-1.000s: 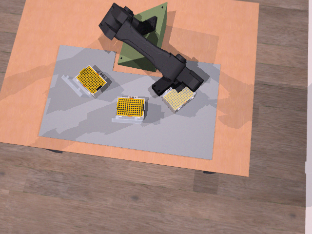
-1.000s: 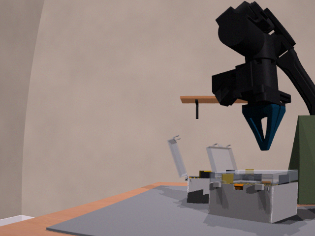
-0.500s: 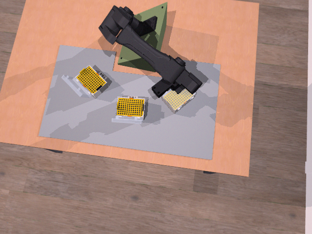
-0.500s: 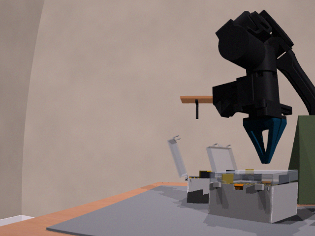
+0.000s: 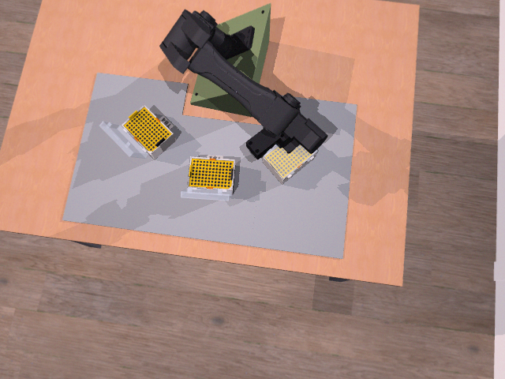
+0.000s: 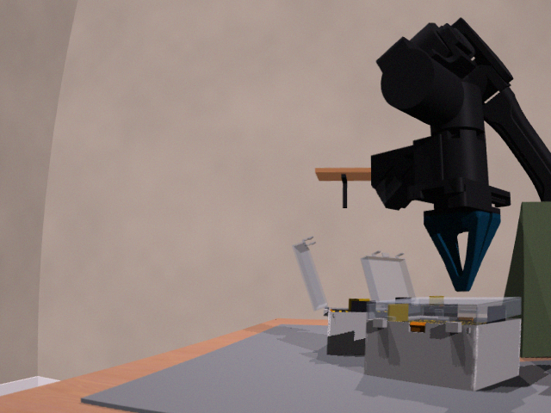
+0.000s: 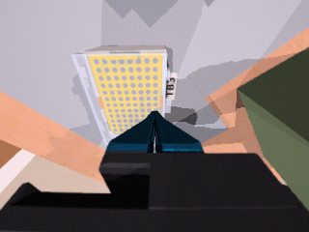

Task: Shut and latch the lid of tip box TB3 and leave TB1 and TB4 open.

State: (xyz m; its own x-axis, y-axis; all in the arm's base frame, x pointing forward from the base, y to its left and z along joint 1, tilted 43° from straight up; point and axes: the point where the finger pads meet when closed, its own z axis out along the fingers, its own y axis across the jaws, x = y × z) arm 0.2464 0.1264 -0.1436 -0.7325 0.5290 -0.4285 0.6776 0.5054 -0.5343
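Note:
The tip box TB3 (image 7: 126, 92) stands at the right of the mat (image 5: 289, 162). Its sticker (image 7: 170, 87) shows on its side wall in the wrist view. Its clear lid (image 6: 449, 306) lies down flat over the pale yellow insert; I cannot tell whether the catch (image 6: 416, 326) is latched. My gripper (image 6: 462, 286) is shut and empty. It points straight down, a little above the lid near the corner by the sticker side, as the wrist view (image 7: 154, 118) also shows. In the overhead view the wrist hides the fingers.
Two other boxes stand on the mat, one at the left (image 5: 147, 130) and one in the middle (image 5: 211, 174). Their lids (image 6: 309, 275) (image 6: 386, 277) stand open. The green arm mount (image 5: 232, 69) is behind TB3.

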